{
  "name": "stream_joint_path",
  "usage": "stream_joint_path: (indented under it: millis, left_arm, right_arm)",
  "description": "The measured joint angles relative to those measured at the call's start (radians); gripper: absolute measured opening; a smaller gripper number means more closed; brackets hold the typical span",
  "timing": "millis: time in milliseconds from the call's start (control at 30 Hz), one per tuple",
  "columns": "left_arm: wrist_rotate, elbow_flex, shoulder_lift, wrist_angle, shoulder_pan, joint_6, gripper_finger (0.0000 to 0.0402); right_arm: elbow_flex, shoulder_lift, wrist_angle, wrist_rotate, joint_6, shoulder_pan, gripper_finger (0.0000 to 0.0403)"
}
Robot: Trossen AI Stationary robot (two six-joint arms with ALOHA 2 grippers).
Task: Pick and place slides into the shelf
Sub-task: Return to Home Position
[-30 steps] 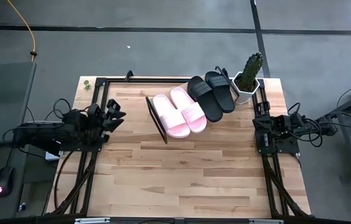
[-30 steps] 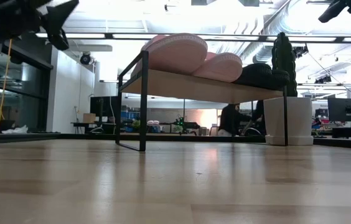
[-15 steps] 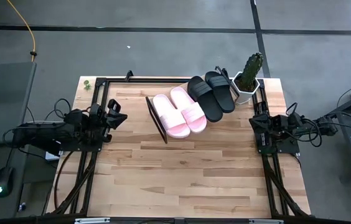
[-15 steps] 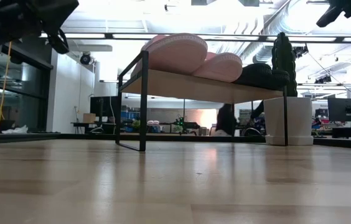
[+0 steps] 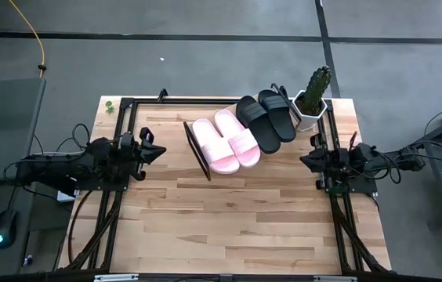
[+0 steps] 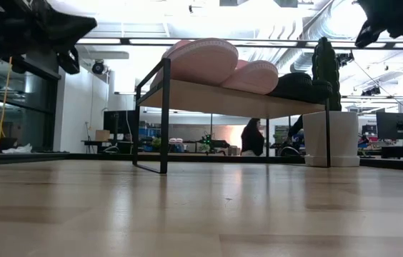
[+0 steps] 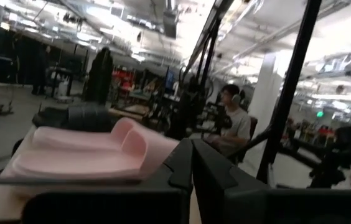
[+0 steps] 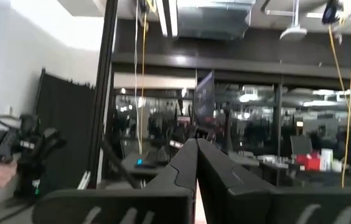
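Observation:
Two pale pink slides (image 5: 226, 141) and two black slides (image 5: 266, 119) lie side by side on the shelf (image 6: 244, 101), soles resting on its light-wood plank. The shelf stands on thin dark end panels (image 5: 197, 152) at the table's far middle. My left gripper (image 5: 158, 151) is shut and empty near the left edge, pointing toward the shelf. My right gripper (image 5: 306, 160) is shut and empty near the right edge, pointing toward the table's middle. The left wrist view shows a pink slide (image 7: 88, 152) beyond the shut fingers (image 7: 182, 174).
A white hexagonal pot with a cactus (image 5: 313, 95) stands at the far right corner, next to the black slides. The near half of the wooden table (image 5: 229, 227) lies bare. Dark frame rails (image 5: 111, 219) run along both sides. A person (image 6: 251, 137) sits in the room behind.
My left gripper has shut on nothing and tipped down toward level. My right gripper, shut throughout, has also tipped down, its tip swinging toward the table's middle. The slides and the shelf have stayed put.

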Motion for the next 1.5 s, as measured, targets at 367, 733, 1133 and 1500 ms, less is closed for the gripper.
stream_joint_path:
  millis: [367, 733, 1133, 1500]
  left_arm:
    - [-0.023, 0.0, 0.0, -0.13, 0.0, 0.071, 0.0001]
    - [-0.023, 0.0, 0.0, -0.223, 0.0, 0.127, 0.0]
    - [-0.072, 0.0, 0.0, -0.35, 0.0, 0.141, 0.0]
    - [-0.101, 0.0, -0.001, -0.376, 0.0, 0.156, 0.0]
  right_arm:
    - [0.0, 0.0, -0.212, 0.055, 0.006, 0.0, 0.0]
    - [0.0, 0.0, -0.314, 0.048, 0.007, 0.0, 0.0]
    - [0.0, 0.0, -0.441, 0.088, 0.051, 0.0, 0.0]
    - [0.0, 0.0, -0.452, 0.083, 0.047, 0.0, 0.0]
